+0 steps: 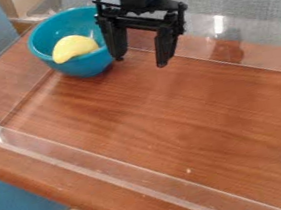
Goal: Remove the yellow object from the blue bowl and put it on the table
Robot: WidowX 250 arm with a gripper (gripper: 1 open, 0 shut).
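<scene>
Camera: yellow object (74, 47) in blue bowl (88, 65), left of open hand (141, 60).

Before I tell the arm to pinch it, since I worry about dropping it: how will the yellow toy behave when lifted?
The yellow toy looks smooth, so it may be a little slippery. Its curved, rounded shape could make it roll or swivel against the bowl. It seems small and probably light.

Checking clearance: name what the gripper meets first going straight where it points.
Probably the table; the gripper points down beside the blue bowl, though unclear depth leaves rim contact possible.
</scene>
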